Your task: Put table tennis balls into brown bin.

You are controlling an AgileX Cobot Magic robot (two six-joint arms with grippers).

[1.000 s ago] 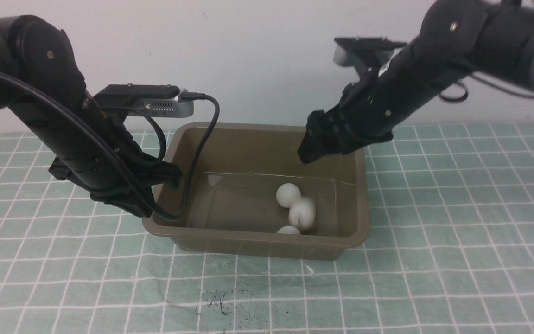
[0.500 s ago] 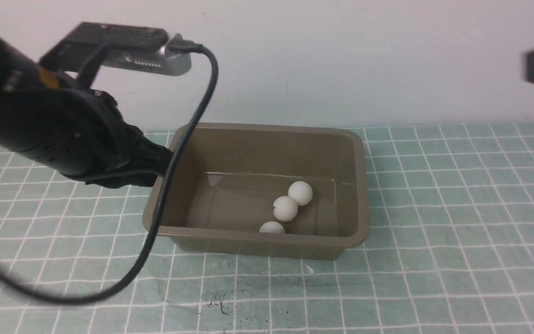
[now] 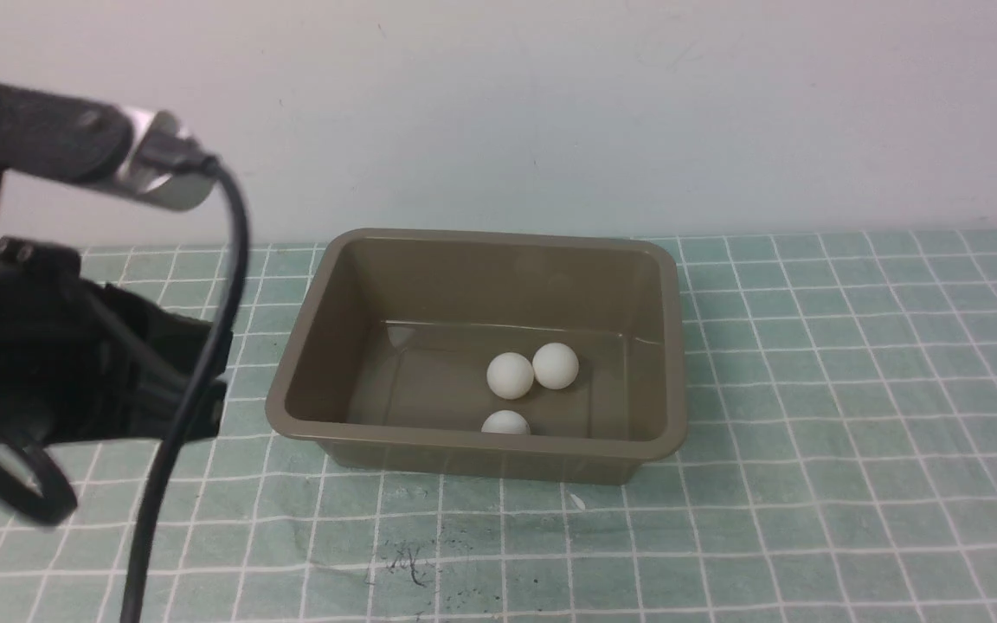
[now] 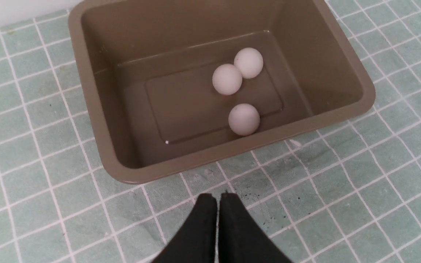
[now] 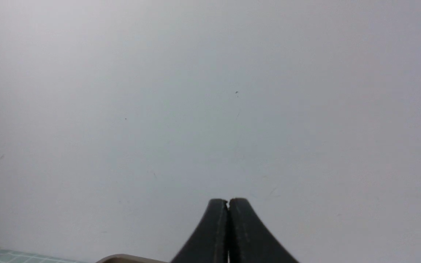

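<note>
The brown bin (image 3: 670,346) (image 4: 86,95) sits mid-table. Inside it lie three white table tennis balls: two touching each other (image 3: 511,375) (image 3: 556,365), one against the near wall (image 3: 505,422). The left wrist view shows the same balls (image 4: 227,79) (image 4: 248,63) (image 4: 244,119). My left gripper (image 4: 217,198) is shut and empty, held above the mat outside the bin's rim. In the front view the left arm fills the left edge, its fingertips visible. My right gripper (image 5: 228,201) is shut and empty, facing the wall; it is out of the front view.
A green mat with a white grid (image 3: 853,433) covers the table. A pale wall (image 3: 550,112) stands behind. The left arm's black cable (image 3: 204,346) hangs down at the left. Dark smudges (image 3: 412,562) mark the mat in front of the bin.
Both arms pulled back from the bin: the right one left the front view, the left one moved to the left edge. Two balls rolled slightly left inside the bin.
</note>
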